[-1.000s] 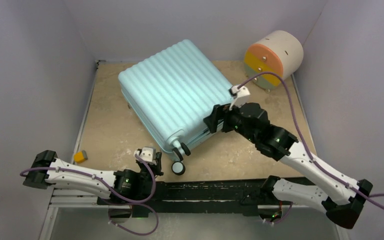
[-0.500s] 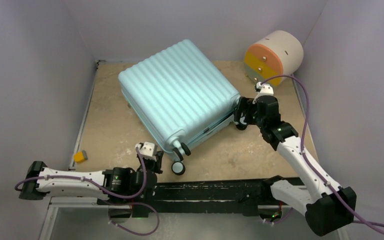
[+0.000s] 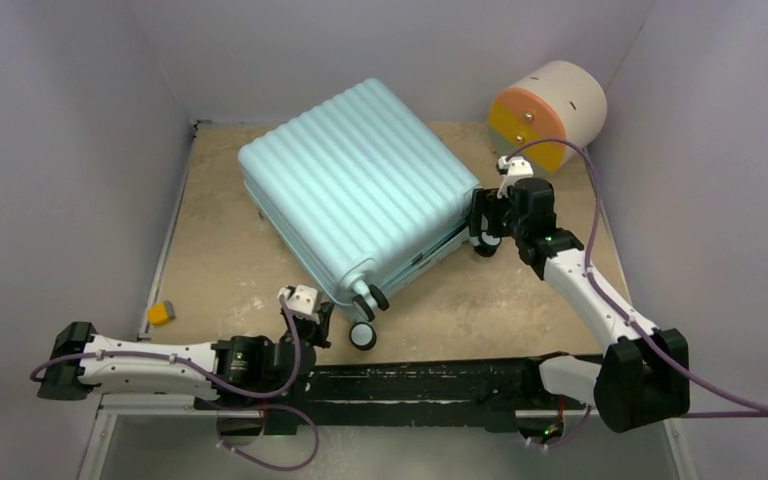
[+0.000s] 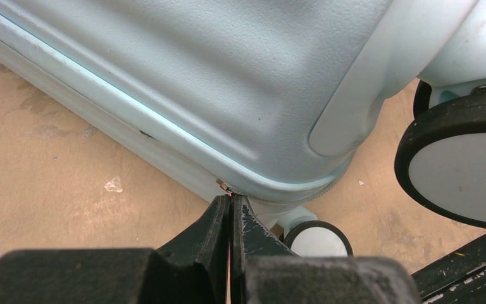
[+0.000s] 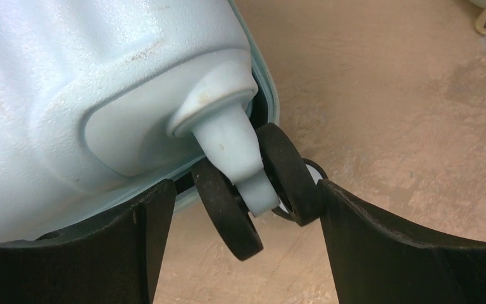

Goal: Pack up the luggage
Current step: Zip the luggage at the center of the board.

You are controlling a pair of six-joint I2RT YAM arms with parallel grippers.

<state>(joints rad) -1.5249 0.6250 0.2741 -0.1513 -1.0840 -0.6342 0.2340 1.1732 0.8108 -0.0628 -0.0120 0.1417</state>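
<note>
I see the luggage [image 3: 360, 185] lying flat and closed. My left gripper [image 4: 230, 209] is pinched shut, its tips at the luggage's seam beside the near wheels [image 4: 455, 164]. My right gripper [image 5: 243, 190] gapes wide, straddling the right-corner wheel [image 5: 288, 177].

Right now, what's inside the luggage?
Nothing visible: the luggage lies shut on the table, ribbed shell up, so its interior is covered. Only the outer shell and wheels show.

The left arm [image 3: 150, 358] and right arm [image 3: 590, 290] wore white shells between black joints. Each trailed a purple cable [image 3: 596, 200], and the 2 black fingers [image 4: 205, 237] looked scuffed.
</note>
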